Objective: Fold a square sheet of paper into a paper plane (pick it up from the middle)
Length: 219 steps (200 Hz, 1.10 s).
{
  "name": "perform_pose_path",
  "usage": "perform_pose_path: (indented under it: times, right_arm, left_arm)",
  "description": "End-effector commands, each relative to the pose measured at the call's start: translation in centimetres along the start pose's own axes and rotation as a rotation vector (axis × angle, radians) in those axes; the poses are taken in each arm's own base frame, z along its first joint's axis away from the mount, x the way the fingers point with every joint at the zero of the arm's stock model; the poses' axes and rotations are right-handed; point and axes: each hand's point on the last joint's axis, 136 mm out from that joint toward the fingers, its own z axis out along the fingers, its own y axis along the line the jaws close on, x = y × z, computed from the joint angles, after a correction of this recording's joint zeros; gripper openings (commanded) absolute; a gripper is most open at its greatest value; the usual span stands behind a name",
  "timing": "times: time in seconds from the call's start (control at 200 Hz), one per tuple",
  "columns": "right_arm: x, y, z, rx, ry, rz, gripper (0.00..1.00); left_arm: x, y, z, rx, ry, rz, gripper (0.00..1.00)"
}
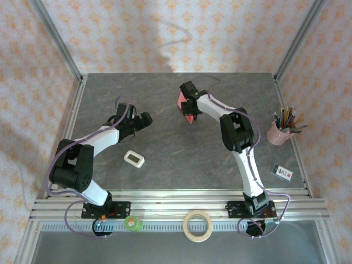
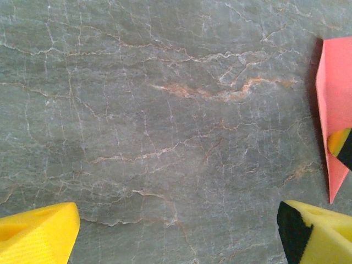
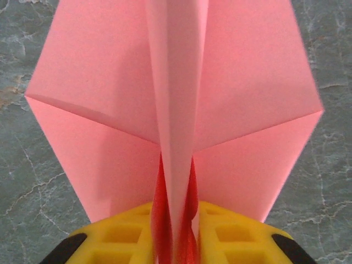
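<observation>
No text, number or brand is coming through legibly in any view. The small white gadget [image 1: 133, 159] lying on the worktop [image 1: 181, 148] is showing a dark display window, but whatever stands in it is appearing too small to make out. The little white box [image 1: 282, 172] near the worktop's right edge is carrying a dark patch that could be a label, and any lettering on it is blurring into a smudge.
</observation>
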Motion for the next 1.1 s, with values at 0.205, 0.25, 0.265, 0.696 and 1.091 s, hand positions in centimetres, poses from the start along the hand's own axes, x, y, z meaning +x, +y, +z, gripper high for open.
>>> perform_pose_path:
  times: [0.205,0.25,0.265,0.696,1.091]
  right_arm:
    - [1.7,-2.0,1.8,0.086,0.026,0.027,0.31]
    - [2.1,-2.2,2.1,0.095,0.029,0.027,0.33]
    - [2.3,-2.3,2.2,0.098,0.031,0.028,0.34]
    - [4.6,-3.7,4.9,0.124,0.063,0.042,0.44]
    - [-1.1,-2.0,-0.5,0.050,-0.084,0.065,0.45]
  left_arm:
    - [0.6,0.4,-0.4,0.010,0.006,0.018,0.97]
    - [0.5,0.4,-0.4,0.009,0.004,0.018,0.97]
    - [0.6,0.5,-0.4,0.009,0.004,0.018,0.98]
    - [0.1,0.2,-1.0,0.010,-0.009,0.023,0.99]
    - [-3.0,-1.8,-2.9,0.032,-0.095,0.027,0.99]
